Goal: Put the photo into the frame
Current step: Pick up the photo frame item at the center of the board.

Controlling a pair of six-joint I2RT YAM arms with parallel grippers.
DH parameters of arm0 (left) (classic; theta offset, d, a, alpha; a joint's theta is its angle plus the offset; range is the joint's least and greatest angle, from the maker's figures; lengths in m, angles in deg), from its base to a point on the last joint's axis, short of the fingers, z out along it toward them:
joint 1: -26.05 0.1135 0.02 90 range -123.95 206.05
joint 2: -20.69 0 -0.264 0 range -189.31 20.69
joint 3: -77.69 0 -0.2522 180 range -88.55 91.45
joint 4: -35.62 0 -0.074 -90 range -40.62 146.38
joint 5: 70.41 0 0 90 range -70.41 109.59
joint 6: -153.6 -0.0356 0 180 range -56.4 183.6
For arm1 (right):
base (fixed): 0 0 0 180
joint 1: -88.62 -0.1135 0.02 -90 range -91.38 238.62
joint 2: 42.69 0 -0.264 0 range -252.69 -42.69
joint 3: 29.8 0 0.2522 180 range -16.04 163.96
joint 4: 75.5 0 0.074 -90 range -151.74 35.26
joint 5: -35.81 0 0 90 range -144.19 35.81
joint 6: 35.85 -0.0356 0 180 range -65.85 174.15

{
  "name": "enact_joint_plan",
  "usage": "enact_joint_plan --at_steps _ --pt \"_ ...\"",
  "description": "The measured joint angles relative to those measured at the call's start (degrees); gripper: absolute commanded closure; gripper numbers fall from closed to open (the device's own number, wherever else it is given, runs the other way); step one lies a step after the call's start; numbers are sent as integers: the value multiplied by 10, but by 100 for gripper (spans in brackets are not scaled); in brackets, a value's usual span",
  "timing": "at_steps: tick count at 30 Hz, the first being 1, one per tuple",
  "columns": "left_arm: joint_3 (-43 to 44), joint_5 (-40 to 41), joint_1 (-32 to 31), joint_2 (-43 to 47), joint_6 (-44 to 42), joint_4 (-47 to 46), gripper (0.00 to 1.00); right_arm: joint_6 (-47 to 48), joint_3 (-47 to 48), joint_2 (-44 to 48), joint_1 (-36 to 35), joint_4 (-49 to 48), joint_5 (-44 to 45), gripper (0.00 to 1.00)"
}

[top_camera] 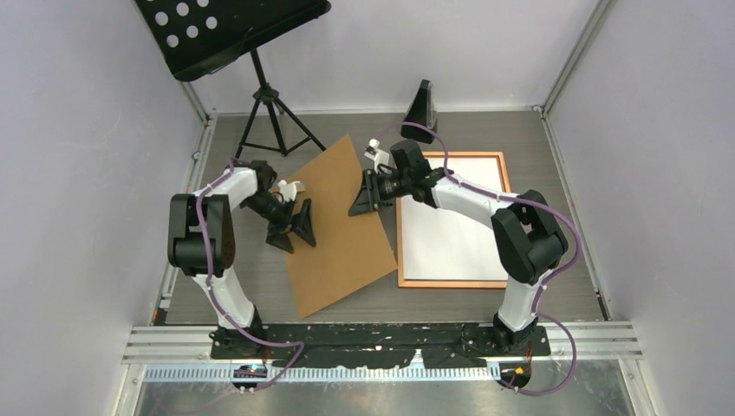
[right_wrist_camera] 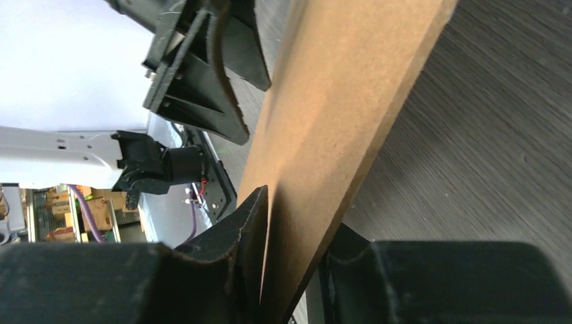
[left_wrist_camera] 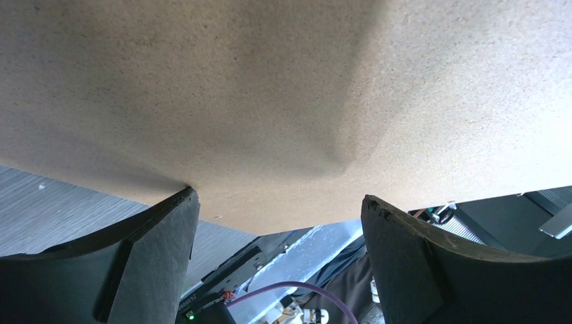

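The frame (top_camera: 452,283) lies flat on the table (top_camera: 520,139) at the right, with the photo (top_camera: 451,234) inside it showing plain white. Just left of it, the right gripper (top_camera: 362,201) pinches the right edge of a tilted brown board (top_camera: 338,234). The left gripper (top_camera: 295,230) stands spread wide at the board's left edge.

Left end effector (top_camera: 293,236) jaws wide apart, arm bent inward; right end effector (top_camera: 362,204) clamped on backing board (top_camera: 336,247) edge.

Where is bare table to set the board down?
Free: the near table strip between frame and arm bases; the far strip beyond the frame. Crowded: the middle, left gripper and right gripper at the backing board; the tripod corner.
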Motion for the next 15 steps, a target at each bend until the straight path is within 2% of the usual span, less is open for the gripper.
enact_joint_plan --at_steps 7,11,15 --pt "0 -2 -5 0 0 -5 10 14 11 0 1 60 25 92" --pt "0 -2 -5 7 0 -6 9 2 20 3 2 80 25 95" --pt "2 -2 -5 24 -3 -10 0 4 30 12 10 110 28 94"
